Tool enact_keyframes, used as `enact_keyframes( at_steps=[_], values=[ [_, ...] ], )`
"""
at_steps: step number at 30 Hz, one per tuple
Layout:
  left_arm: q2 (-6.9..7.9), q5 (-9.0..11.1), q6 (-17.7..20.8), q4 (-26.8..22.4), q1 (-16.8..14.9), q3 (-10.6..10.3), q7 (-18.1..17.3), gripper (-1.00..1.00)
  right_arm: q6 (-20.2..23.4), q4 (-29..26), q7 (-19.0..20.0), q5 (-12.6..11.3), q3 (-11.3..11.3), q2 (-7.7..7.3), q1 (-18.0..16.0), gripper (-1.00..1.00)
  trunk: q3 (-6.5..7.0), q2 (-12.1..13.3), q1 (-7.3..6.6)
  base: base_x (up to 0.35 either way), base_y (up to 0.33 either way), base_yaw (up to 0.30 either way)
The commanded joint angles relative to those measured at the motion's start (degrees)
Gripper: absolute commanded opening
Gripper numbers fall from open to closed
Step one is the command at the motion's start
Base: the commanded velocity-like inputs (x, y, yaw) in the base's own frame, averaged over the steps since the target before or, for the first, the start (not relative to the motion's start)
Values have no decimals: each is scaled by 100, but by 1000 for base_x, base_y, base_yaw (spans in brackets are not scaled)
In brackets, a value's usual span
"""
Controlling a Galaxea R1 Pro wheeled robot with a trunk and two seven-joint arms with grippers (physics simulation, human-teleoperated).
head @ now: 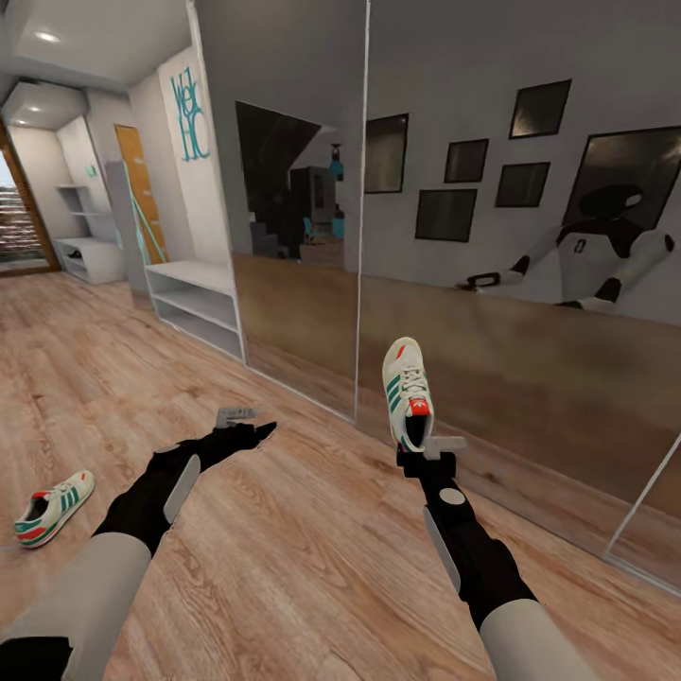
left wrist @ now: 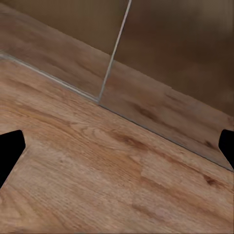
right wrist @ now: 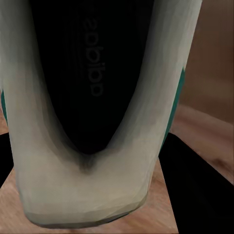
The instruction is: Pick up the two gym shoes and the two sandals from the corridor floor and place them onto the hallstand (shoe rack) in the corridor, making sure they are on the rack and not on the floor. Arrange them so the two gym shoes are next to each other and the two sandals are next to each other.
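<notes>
Teal "Wel / HO" on wall panel (head: 192,115)

a cream-white gym shoe (right wrist: 83,195) is seen heel-on, its dark opening gaping above the heel. the right tool's black fingers (right wrist: 195,180) press the heel's sides. wood-plank floor (right wrist: 204,126) lies beyond the shoe.

Your right gripper (head: 423,450) is stretched forward and clamped on a gym shoe's (head: 408,392) heel. Your left gripper (head: 248,430) reaches forward low, fingers (left wrist: 9,153) spread wide, holding nothing.
</notes>
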Motion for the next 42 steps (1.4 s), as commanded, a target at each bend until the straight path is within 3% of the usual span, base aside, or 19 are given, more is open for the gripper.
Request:
enact_keyframes(
  at_steps=[1, 4, 10, 26, 42],
  values=[
    [3, 58, 48, -5, -1, 49, -1, 100, 47, -10, -36, 29, 14, -1, -3, -100, 1, -2, -1, 0, 211, 234],
    [4, 55, 46, -4, -1, 276, -1, 100, 47, -10, -36, 31, 14, -1, -3, -100, 21, -2, -1, 32, 262, 234],
    [5, 54, 43, -4, -1, 397, -1, 100, 47, -10, -36, 31, 14, -1, -3, -100, 60, -2, -1, 73, 298, 234],
    [-4, 45, 41, -3, 6, 422, -1, 100, 46, -10, -36, 31, 14, -1, -3, -100, 165, -2, -1, 84, 315, 234],
    [-16, 45, 32, 5, 7, 413, -1, 100, 49, -10, -36, 31, 14, 0, -3, -100, 167, -2, -1, 289, 194, 84]
  ],
)
